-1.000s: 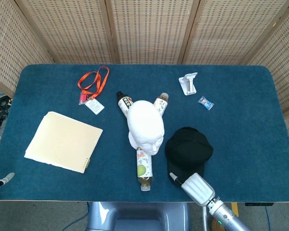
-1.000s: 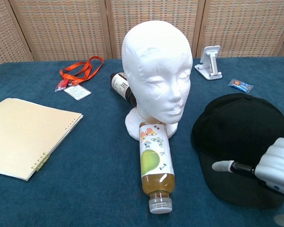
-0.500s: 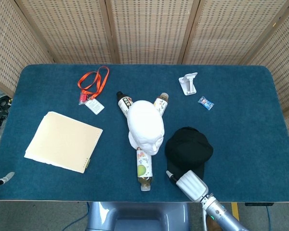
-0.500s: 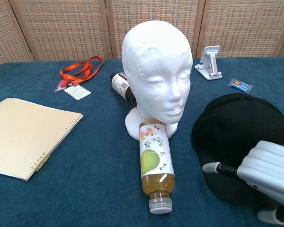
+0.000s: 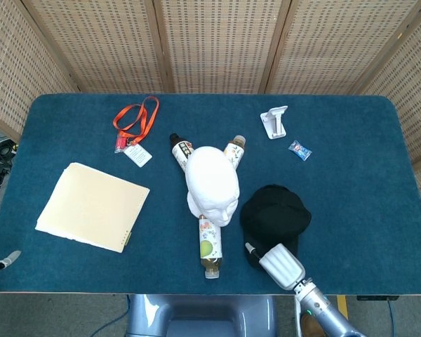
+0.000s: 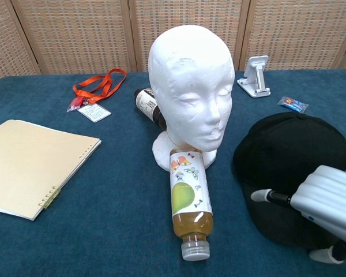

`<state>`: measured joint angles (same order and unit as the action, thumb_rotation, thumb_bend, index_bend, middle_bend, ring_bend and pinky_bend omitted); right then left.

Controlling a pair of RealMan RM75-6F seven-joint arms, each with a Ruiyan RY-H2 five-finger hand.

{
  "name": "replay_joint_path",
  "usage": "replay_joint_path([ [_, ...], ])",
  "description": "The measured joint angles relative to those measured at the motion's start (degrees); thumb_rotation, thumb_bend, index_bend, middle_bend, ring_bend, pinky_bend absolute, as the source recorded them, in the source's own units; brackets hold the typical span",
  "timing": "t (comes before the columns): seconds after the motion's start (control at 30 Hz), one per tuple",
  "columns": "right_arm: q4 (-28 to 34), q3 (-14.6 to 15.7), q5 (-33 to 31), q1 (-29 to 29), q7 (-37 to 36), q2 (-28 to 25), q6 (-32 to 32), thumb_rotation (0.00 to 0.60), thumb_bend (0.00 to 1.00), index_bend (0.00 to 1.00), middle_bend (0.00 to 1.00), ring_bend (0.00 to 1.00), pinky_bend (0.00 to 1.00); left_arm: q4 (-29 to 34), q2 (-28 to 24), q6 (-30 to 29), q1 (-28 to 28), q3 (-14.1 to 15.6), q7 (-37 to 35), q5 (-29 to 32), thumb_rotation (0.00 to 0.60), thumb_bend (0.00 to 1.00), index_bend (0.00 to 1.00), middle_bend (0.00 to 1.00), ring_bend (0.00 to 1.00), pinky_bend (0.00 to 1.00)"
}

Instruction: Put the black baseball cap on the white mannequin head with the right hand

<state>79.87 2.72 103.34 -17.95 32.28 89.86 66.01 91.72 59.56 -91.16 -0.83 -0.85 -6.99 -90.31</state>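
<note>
We see a table [image 5: 379, 175] covered in dark blue, felt-like cloth, and near the middle of it stands the white mannequin head [image 5: 212, 184], matte and slightly pitted like foam, on a small round base. The black baseball cap [image 5: 275, 215] lies just beside it toward the right, close to the front edge, a soft domed crown of dull fabric with its brim pointing to the front. Our right hand [image 5: 280, 265], ribbed and pale grey with white-tipped fingers [image 6: 259, 195], rests over the brim at the front edge; one finger reaches across the brim and another tip shows below it, but we cannot tell whether the fingers actually clamp the cap. Compared with half a second ago the hand has shifted slightly along the brim, and the cap's crown sits much as it did. Of our left hand [image 5: 7, 260] only a pale fingertip shows at the front left corner, but it is open and empty above the table. A clear plastic bottle [image 5: 210, 246] of amber drink with a printed label lies on its side against the head's base. A cream spiral notebook [image 5: 92, 206] lies flat toward the left edge, an orange lanyard [image 5: 135, 121] curls near the back, and a white phone stand [image 5: 274, 121] sits toward the back right.
</note>
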Motion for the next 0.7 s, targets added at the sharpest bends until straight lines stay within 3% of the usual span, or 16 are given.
replay_joint_path([
  [0.43,-1.9,-1.6,-0.5,0.5,-3.6,-1.1,6.6,0.600,0.52,0.21,0.98,1.00,1.00,0.2,0.2,0.0,0.0,0.2,0.7,-0.2,0.600,0.00,0.00,0.00,0.00,0.00],
  [0.7,-2.2,-4.4,-2.9,1.1,-4.1,-1.0,10.0,0.600,0.52,0.19,0.98,1.00,1.00,0.2,0.1,-0.2,0.1,0.2,0.5,-0.4,0.600,0.00,0.00,0.00,0.00,0.00],
])
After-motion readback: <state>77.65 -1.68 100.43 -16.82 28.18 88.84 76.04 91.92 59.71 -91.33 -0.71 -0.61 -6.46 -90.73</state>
